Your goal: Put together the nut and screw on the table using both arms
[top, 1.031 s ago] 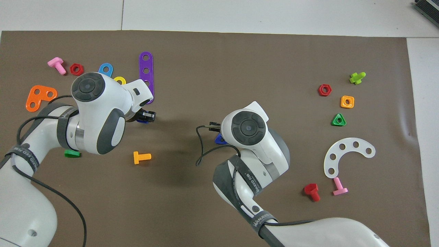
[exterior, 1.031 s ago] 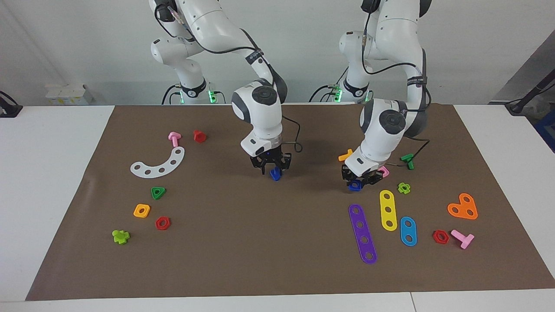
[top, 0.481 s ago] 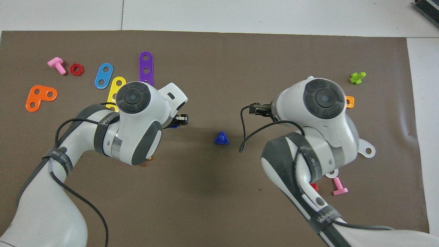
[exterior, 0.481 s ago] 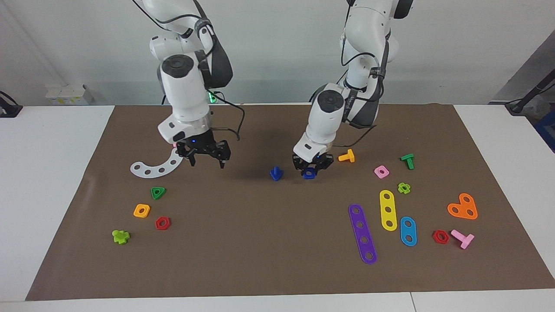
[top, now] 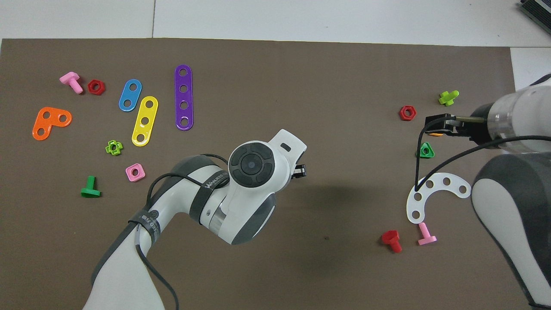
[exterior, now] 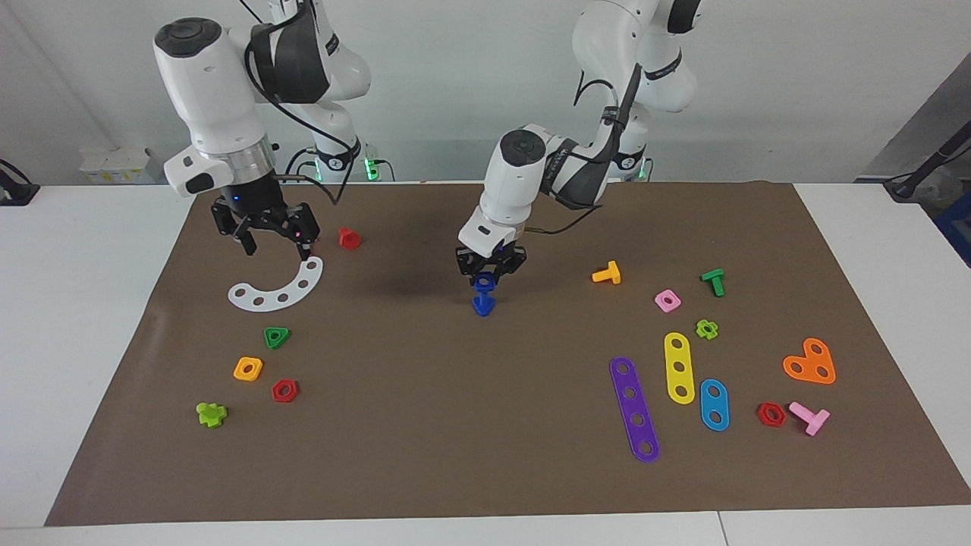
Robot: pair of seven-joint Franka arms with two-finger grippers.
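The right gripper (exterior: 263,229) is hanging in the air over the right arm's end of the table (exterior: 91,341), above the upper tip of a white curved plate (exterior: 278,290), with its fingers (exterior: 248,244) spread apart and holding nothing (in the overhead view it is covering the orange square nut and sitting just beside the green triangular nut (top: 425,150)). A red bolt (exterior: 348,238) is lying on the brown mat (exterior: 425,425) close to that gripper, nearer to the robots than the white curved plate. Toward the middle of the mat, the screw (exterior: 483,303) is standing on its head with its shaft pointing up. The left gripper (exterior: 491,267) is hovering directly over it, fingers clamped on the nut (exterior: 485,283), and the nut is sitting at the top of the screw's shaft; whether the two are touching or just apart is hard to tell. In the overhead view the left arm's wrist is hiding both the nut and the screw, so only the gripper's black tip (top: 300,171) is showing. Farther toward the left arm's end of the table, an orange bolt (exterior: 607,274), a pink square nut (exterior: 667,301) and a purple strip (exterior: 634,409) are lying on the mat, well apart from the screw.
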